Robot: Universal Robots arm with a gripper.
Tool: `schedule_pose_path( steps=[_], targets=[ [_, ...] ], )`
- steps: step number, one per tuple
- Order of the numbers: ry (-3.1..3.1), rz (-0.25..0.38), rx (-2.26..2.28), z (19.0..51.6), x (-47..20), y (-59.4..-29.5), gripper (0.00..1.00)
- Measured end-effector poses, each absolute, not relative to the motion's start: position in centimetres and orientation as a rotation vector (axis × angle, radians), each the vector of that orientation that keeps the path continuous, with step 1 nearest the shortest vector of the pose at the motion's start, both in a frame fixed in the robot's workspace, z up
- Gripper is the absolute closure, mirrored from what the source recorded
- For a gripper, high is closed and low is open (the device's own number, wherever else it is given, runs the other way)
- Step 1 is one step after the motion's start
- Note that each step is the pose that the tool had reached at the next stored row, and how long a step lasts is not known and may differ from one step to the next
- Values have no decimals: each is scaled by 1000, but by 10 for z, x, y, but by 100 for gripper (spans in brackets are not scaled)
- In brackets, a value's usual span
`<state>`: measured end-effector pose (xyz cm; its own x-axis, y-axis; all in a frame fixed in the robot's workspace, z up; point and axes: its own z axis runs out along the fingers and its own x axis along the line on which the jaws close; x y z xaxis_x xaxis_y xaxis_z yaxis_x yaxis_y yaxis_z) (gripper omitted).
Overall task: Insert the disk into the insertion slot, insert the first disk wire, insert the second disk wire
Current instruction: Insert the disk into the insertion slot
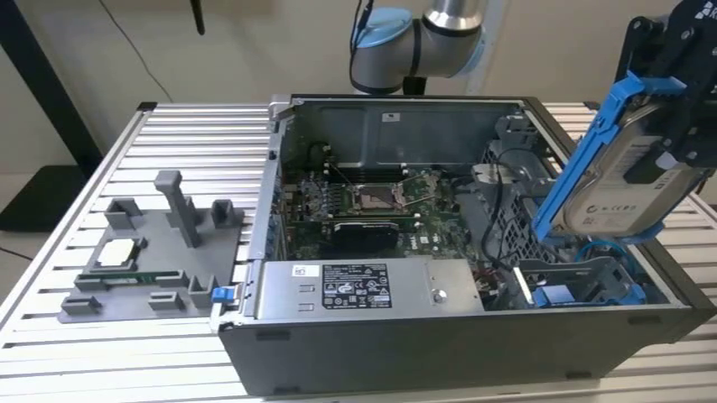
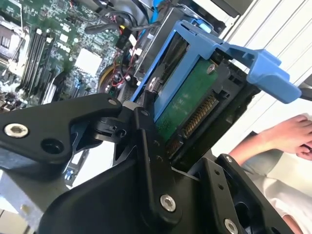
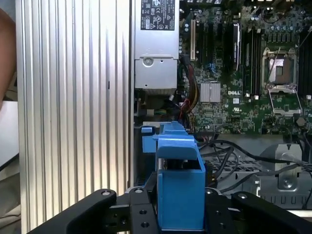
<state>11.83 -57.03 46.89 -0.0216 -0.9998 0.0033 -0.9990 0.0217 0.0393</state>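
Observation:
My gripper (image 1: 669, 138) is shut on the disk (image 1: 614, 185), a silver drive with a white label in a bright blue carrier frame (image 1: 583, 151). It holds the disk tilted on edge above the case's corner at the exterior view's right. The insertion slot (image 1: 573, 270), a grey metal cage bay, lies just below the disk's lower end, with a blue part (image 1: 557, 295) inside it. In the second wrist view the disk's green circuit board (image 2: 187, 100) and blue end tab (image 2: 265, 68) show between the black fingers (image 2: 146, 146). The first wrist view has the carrier (image 3: 180, 187) clamped end-on.
The open dark-grey case (image 1: 448, 344) holds a motherboard (image 1: 370, 201), a labelled power-supply box (image 1: 358, 290) and loose black cables (image 1: 499, 210). A grey fixture with parts (image 1: 157, 252) sits on the slatted table (image 1: 67, 344). A person's hand (image 2: 287, 134) rests beside the case.

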Motion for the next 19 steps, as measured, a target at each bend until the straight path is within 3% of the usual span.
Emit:
schedule_pose_path(
  steps=[19],
  targets=[
    [-2234,-41,2166,443,123,-573,100]
  ],
)
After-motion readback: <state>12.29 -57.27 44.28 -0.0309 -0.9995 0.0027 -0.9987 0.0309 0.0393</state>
